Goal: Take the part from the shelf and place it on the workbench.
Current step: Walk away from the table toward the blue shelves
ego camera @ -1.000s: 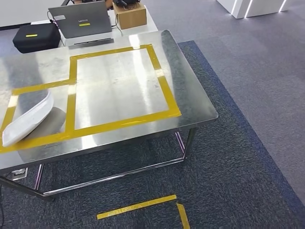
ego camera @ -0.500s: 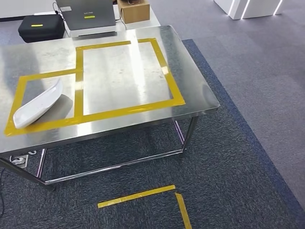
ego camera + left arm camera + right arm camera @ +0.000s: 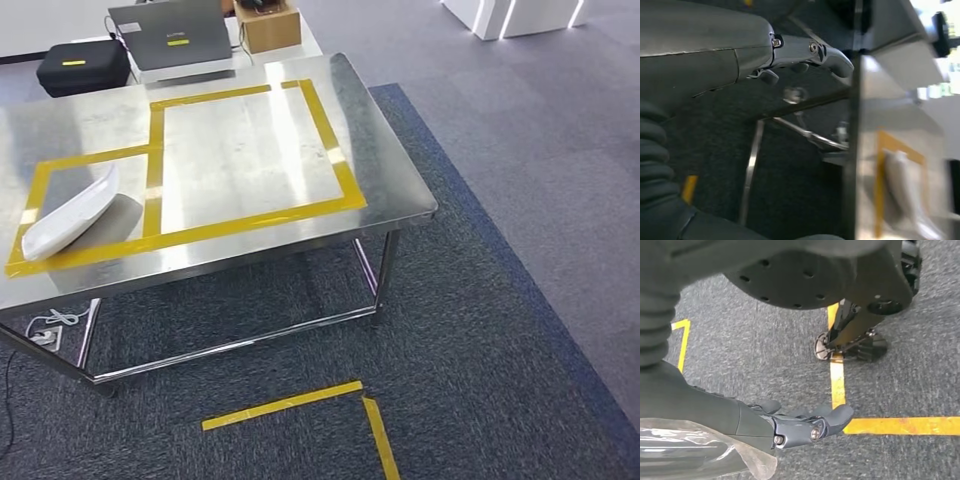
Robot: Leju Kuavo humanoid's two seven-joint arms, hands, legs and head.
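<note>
White part (image 3: pixel 69 213) on steel workbench (image 3: pixel 377 150)

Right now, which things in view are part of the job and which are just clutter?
Job:
- white part, lying in the small yellow-taped box
- steel workbench
- left hand and right hand, both holding nothing

Lying about:
- laptop
- black case
- cardboard box
- yellow floor tape

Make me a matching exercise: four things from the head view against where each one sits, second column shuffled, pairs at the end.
Things:
1. white part
2. laptop
3. cardboard box
4. black case

Places:
A. right of the laptop
B. left of the laptop
C. small taped rectangle on the workbench
D. behind the workbench, between case and box

Pairs: 1-C, 2-D, 3-A, 4-B
</note>
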